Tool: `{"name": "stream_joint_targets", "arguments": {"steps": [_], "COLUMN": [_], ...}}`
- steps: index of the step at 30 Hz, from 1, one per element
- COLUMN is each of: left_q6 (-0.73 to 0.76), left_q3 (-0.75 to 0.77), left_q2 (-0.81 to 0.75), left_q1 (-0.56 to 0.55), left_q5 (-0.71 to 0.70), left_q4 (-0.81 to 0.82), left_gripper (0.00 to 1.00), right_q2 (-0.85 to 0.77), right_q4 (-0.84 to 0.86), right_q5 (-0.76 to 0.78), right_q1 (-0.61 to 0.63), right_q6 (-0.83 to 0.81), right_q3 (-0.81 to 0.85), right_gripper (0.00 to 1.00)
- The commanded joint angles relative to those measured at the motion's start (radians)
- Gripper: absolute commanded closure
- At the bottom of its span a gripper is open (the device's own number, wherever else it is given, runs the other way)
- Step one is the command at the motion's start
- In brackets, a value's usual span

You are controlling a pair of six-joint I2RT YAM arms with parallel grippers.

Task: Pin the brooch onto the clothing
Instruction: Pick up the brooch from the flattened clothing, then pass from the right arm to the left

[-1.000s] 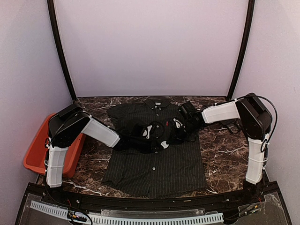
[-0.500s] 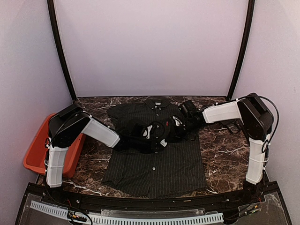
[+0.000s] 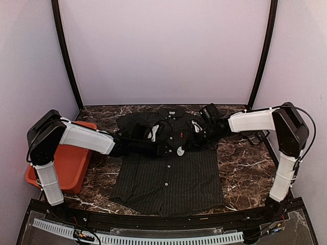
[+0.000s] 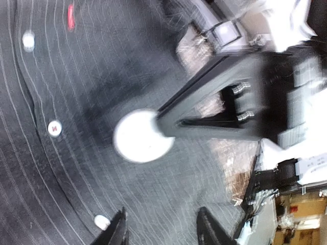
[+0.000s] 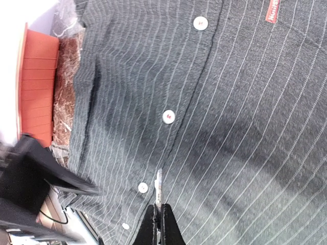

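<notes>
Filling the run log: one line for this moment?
left gripper: open, empty | right gripper: shut on white round brooch | place: over pinstriped shirt front, beside buttons

The right tool (image 5: pixel 158 208) pinches the brooch (image 5: pixel 159 186) — a thin pale edge — over the pinstriped shirt (image 5: pixel 230 127), just beside a white button (image 5: pixel 143 187).

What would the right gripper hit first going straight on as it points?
Probably the shirt, just beside its button row; the thin pale piece pinched by the right gripper would touch first. Depth unclear.
</notes>
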Motion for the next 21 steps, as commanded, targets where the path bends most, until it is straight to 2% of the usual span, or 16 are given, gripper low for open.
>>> {"name": "stream_joint_targets", "arguments": {"steps": [1,4,8,14,21], "left_q6": [0.137,0.223,0.346,0.498,0.615], "left_q3": [0.061,0.101,0.147,0.175,0.208], "left_q2": [-0.201,-0.291,-0.378,-0.418,-0.448], "left_q1": [0.018,0.046,0.091,0.135,0.135], "left_q5": [-0.051,-0.042,0.003,0.183,0.268], "left_q4": [-0.237,-0.347,-0.504,-0.657,-0.765], "left_gripper": [0.44,0.29,0.04,0.01,0.01], "right_q2": [-0.09,-0.161,-0.266,-0.336,-0.319], "right_q4": [0.007,0.018,0.012,-0.013,0.017], "right_q5": [0.001,-0.001,0.004,0.007,-0.044], "right_q1": [0.014,0.033,0.079,0.164,0.221], "right_q6": [0.006,-0.003,-0.026,-0.082,-0.127], "right_q3": [-0.048,-0.074,-0.092,-0.06,0.002], "right_gripper": [1.0,1.0,1.0,1.0,1.0]}}
